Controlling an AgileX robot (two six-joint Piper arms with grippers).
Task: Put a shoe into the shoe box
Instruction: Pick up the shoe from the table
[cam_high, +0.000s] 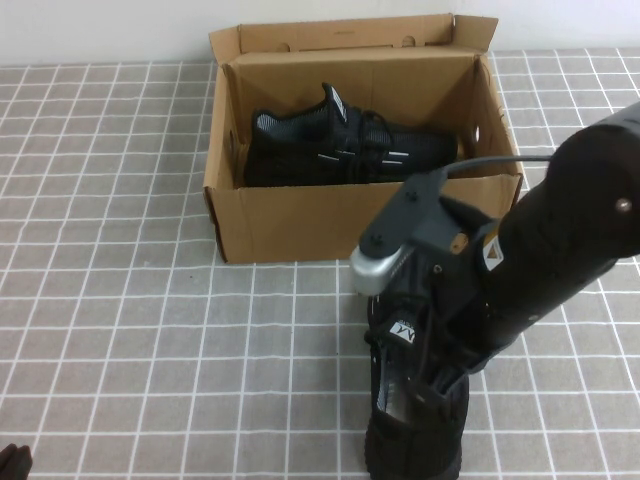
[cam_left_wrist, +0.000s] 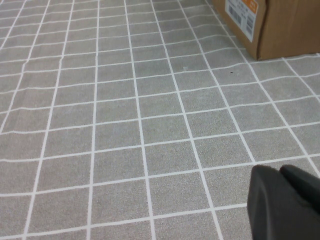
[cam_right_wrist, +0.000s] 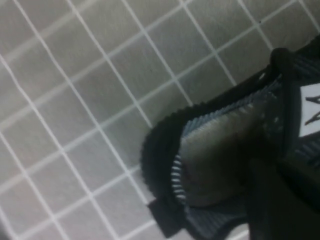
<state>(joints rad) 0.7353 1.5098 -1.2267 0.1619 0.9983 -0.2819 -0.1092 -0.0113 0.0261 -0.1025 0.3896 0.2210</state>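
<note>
My right gripper (cam_high: 435, 365) is at the collar of the black knit sneaker (cam_high: 415, 420), its fingers nearly together, though I cannot tell whether they grip it; the sneaker stands on the grey tiled bench (cam_high: 120, 300). Just beyond it is the open brown cardboard shoe box (cam_high: 300, 220) holding a matching black sneaker (cam_high: 345, 150). My left gripper (cam_left_wrist: 285, 200) is closed on nothing, low over bare tiles.

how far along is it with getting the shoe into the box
Done: one black sneaker already lies inside the open shoe box. In hand: the right gripper is at the collar of the second shoe, which sits on the tiled table in front of the box; whether it grips is unclear. The left gripper is shut, parked off to the left. Left: lift that shoe, carry it over the front wall and release it.
</note>
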